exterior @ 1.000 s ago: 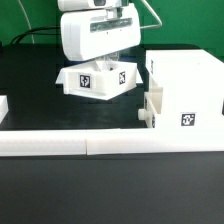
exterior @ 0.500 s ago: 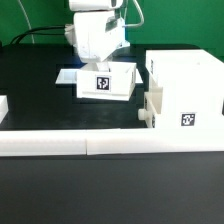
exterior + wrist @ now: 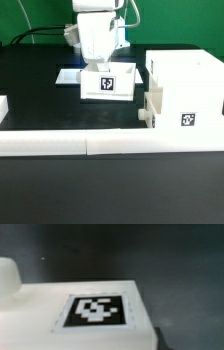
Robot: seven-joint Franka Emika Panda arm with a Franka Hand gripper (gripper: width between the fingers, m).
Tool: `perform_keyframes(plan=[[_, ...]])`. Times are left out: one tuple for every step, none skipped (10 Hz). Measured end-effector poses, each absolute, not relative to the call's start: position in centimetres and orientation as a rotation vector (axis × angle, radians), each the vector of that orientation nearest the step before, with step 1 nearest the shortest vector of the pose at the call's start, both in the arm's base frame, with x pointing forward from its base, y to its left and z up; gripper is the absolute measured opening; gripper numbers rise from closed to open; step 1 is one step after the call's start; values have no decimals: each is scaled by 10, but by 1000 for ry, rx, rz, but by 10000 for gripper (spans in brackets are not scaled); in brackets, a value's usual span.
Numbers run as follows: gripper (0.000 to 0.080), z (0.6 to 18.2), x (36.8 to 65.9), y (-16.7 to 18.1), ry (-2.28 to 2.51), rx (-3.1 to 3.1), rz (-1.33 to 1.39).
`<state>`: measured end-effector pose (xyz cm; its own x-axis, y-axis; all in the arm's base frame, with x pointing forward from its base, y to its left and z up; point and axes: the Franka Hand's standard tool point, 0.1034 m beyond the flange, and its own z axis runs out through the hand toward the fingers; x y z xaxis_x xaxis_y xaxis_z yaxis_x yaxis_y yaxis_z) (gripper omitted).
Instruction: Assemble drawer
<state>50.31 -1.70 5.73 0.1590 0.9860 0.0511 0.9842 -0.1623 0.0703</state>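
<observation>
A small white tray with a black-and-white tag on its front is held above the black table, left of the tall white housing. My gripper reaches down into the tray from above, and its fingers appear closed on the tray's wall. A second small tray sticks out of the housing's lower left side. In the wrist view the held tray's tagged wall fills the lower left of the picture, with a rounded white part beside it. My fingertips are hidden there.
A long low white border wall runs across the front. A flat pale sheet lies under the tray's left side. A white piece shows at the exterior view's left edge. A green backdrop stands behind.
The tray has turned with my gripper from a diagonal pose to square-on.
</observation>
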Motion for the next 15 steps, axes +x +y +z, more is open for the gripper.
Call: perform_keyframes(plan=[[42, 59, 511, -15, 2027, 2374, 128], [42, 59, 517, -15, 2035, 2378, 113], [42, 59, 522, -16, 2039, 2384, 102], [42, 58, 524, -16, 2040, 2387, 100], [42, 57, 523, -16, 2040, 2389, 98], [42, 57, 523, -16, 2039, 2390, 98], [42, 57, 523, -16, 2039, 2390, 97], [42, 57, 523, -16, 2039, 2391, 97], [42, 57, 524, -16, 2048, 2385, 93], [42, 59, 531, -14, 2069, 2371, 89], [42, 62, 539, -11, 2076, 2365, 91], [42, 63, 544, -9, 2082, 2364, 89], [42, 62, 548, -7, 2089, 2363, 87], [42, 62, 550, -5, 2095, 2363, 83], [42, 62, 551, -3, 2087, 2367, 89]])
